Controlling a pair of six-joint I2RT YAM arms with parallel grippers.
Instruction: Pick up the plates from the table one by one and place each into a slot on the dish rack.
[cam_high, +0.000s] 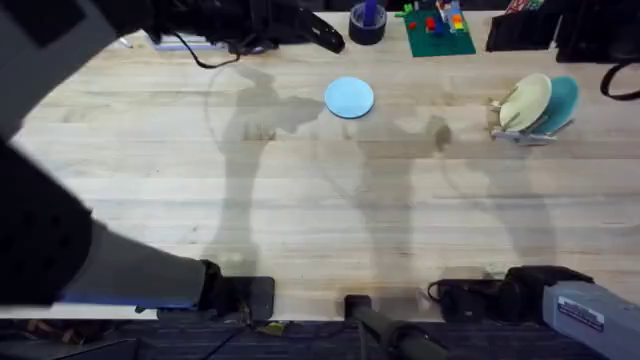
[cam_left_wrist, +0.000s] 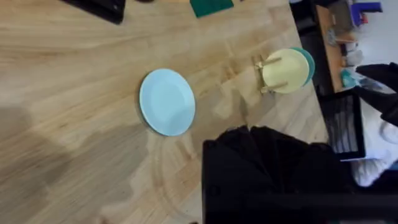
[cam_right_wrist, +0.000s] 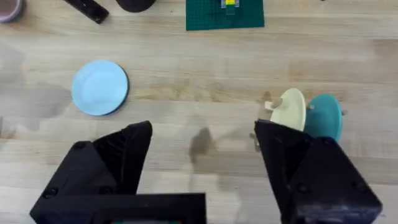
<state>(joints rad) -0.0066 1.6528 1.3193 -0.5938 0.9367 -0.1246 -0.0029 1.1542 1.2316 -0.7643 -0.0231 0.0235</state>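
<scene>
While both arms reach high over the far side, the scene reads like this, tools first, then near to far:

Right tool (cam_right_wrist: 202, 180): fingers spread wide with nothing between them, hovering high by the dish rack.

Left tool (cam_left_wrist: 267, 180): a dark mass in its own wrist view; its fingers are pressed together.

Tabletop (cam_high: 300, 200): pale planks, bare through the middle, carrying arm shadows.

Blue plate (cam_high: 349, 97): lying flat and alone, at about 12 o'clock from the tabletop's centre, well apart from the right tool and from the rack.

Dish rack (cam_high: 515, 135): at about 2 o'clock, near the far right. A cream plate (cam_high: 526, 102) and a teal plate (cam_high: 560, 103) already stand on edge in it, leaning, the teal one behind the cream.

Far edge: a tape roll (cam_high: 367, 22) and a green board (cam_high: 440, 30) at 12 to 1 o'clock; not part of the job.

Handling, as a judgement: the blue plate looks light, stiff and smooth, so likely slippery. Lying flat, it offers only its thin rim; pinch across the raised edge, one finger under the lip.

Remaining: one plate left on the tabletop, two racked.
</scene>
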